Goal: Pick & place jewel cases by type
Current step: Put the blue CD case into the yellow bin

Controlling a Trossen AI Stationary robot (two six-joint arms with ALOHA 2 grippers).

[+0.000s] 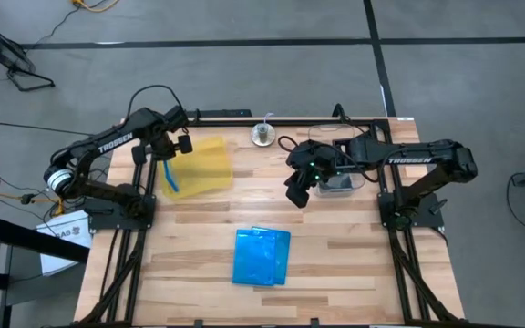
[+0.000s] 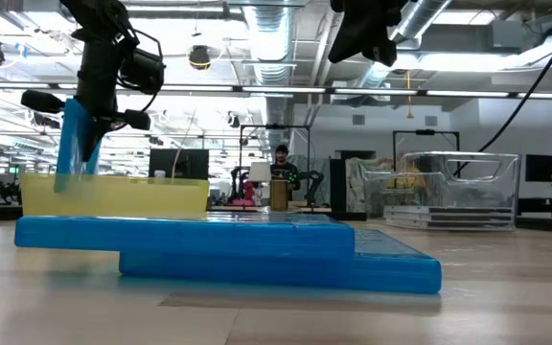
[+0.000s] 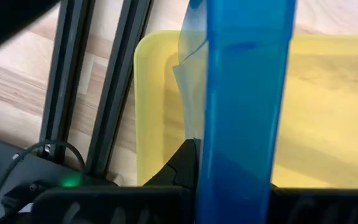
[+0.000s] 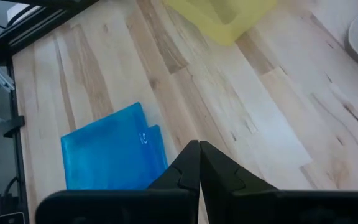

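Note:
My left gripper [image 1: 168, 162] hangs over the yellow tray [image 1: 203, 164] at the table's far left, pointing down, shut on a translucent blue jewel case [image 2: 73, 144] that shows edge-on. More blue jewel cases [image 1: 261, 255] lie flat near the table's middle front, stacked and offset, the upper one [image 2: 180, 232] resting on the lower [image 2: 353, 268]. My right gripper [image 1: 297, 193] is shut on nothing, high above the table's middle right, slanting down toward the stack [image 4: 114, 152]. My left gripper pinches the blue jewel case between its two fingers [image 3: 184, 163] by its upper edge [image 3: 235, 180], coming from above. The case hangs upright below the fingers, its lower edge [image 2: 65, 187] down at the yellow tray's rim; whether it touches the tray I cannot tell.
A clear plastic tub [image 2: 458, 192] stands at the far right, under my right arm. A small round metal piece [image 1: 262, 135] sits at the far edge. Bare wood [image 4: 253, 106] lies between the tray and the stack. Black frame rails [image 3: 114, 87] run beside the tray.

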